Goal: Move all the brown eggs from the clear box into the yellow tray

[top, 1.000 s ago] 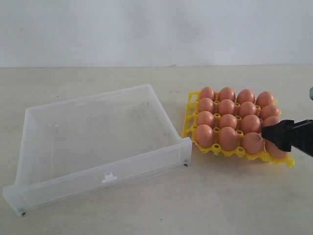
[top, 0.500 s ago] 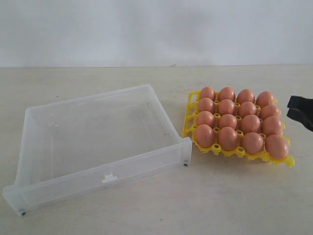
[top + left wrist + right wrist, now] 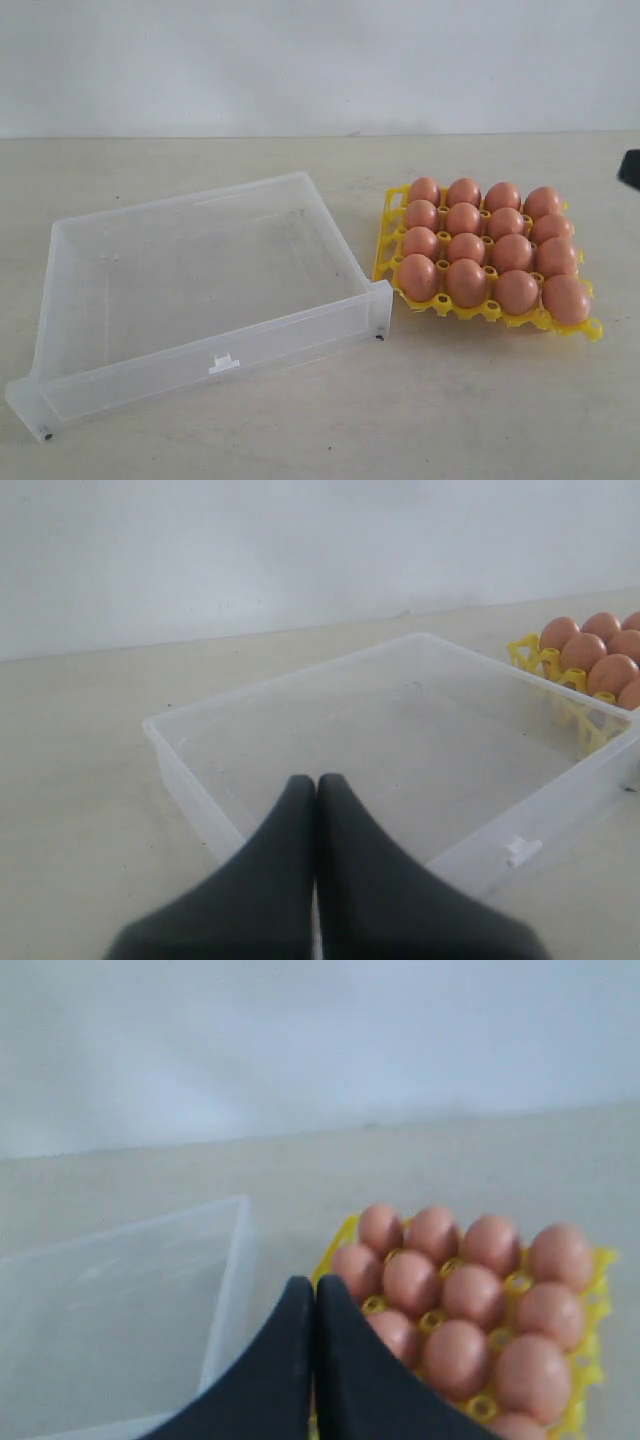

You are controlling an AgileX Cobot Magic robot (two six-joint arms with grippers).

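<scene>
**Both grippers empty and drawn back, every egg in the tray**

The left gripper [image 3: 317, 782] hung short of the tabbed wall of the clear box [image 3: 250, 345], fingertips pressed together on nothing, aimed across the box. The box lay flat with no eggs in it, its long axis running from 8 to 2 o'clock in the exterior view. At its 3 o'clock, just beside its corner, sat the yellow tray [image 3: 386, 236], rows slanting slightly from 10 to 4 o'clock. All sixteen brown eggs [image 3: 466, 248] stood upright in its cups. The right gripper [image 3: 315, 1284] was tilted down towards the tray, fingertips likewise touching, holding nothing; in the exterior view only a dark sliver showed at the tray's 2 o'clock.
</scene>
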